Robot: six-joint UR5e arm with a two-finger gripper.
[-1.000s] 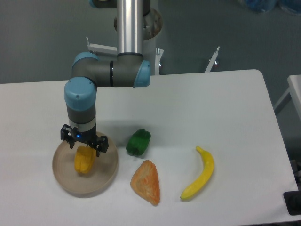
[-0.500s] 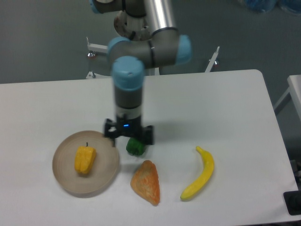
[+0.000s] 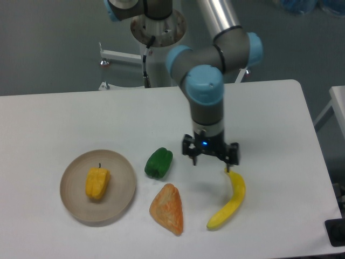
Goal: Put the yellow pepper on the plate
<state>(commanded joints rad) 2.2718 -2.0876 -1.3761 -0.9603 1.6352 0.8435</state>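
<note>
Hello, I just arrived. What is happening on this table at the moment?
A single robot arm is working over a white table. The yellow pepper already lies on the plate, so the placing looks done. The gripper holds nothing; its jaws stand open, and it hangs above the table near the top end of the banana, well away from the plate. A green pepper and a wedge-shaped pastry lie untouched between plate and banana.
</note>
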